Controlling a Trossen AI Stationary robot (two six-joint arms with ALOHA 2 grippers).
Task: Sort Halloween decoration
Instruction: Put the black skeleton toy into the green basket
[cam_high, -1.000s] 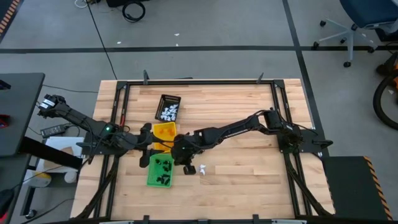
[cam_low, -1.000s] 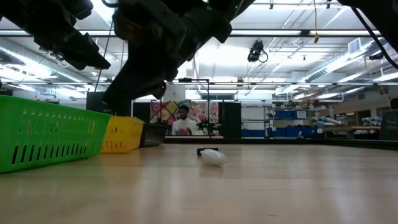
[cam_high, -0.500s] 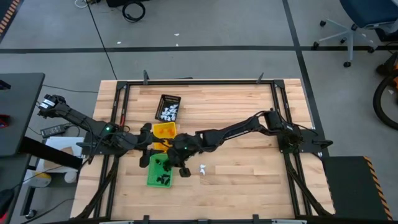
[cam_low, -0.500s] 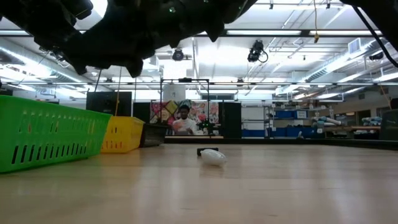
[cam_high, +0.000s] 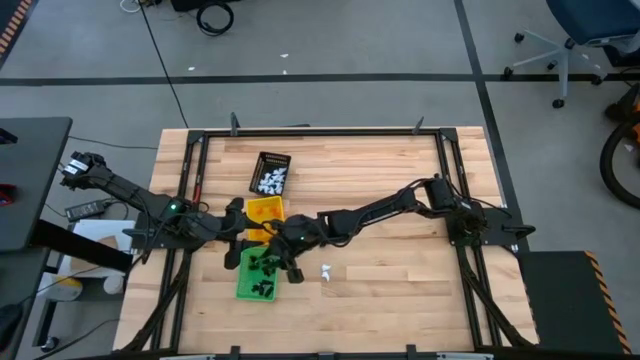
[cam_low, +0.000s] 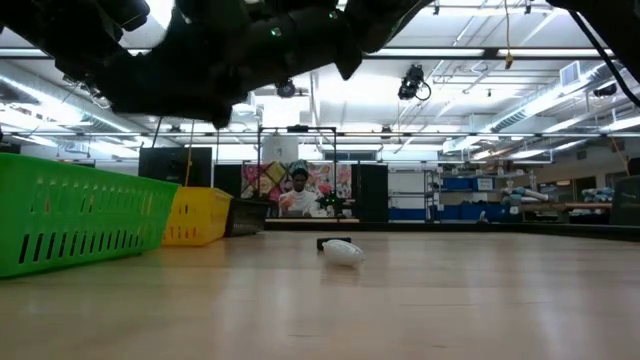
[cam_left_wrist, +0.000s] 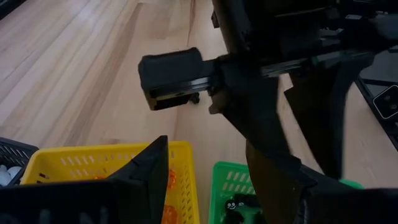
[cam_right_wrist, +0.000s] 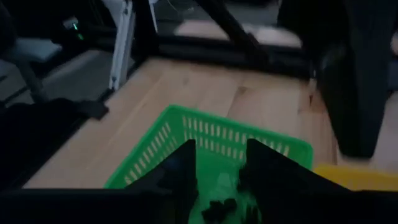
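The right gripper (cam_high: 268, 258) is hovering over the green tray (cam_high: 247, 287), fingers (cam_right_wrist: 268, 163) spread apart above black trinkets (cam_right_wrist: 219, 206) lying inside. The left gripper (cam_high: 238, 232) is waiting, jaws part open, by the yellow tray (cam_high: 264, 208). One white trinket (cam_high: 326, 271) is lying on the table (cam_high: 380, 190) near the green tray.

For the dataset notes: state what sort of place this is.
Probably a robotics lab or workshop: a wooden table in a black frame on a taped concrete floor, office chair nearby, and storage shelving under strip lights.

Parted jaws hang over the green tray (cam_right_wrist: 186, 134) holding black trinkets (cam_right_wrist: 222, 207).
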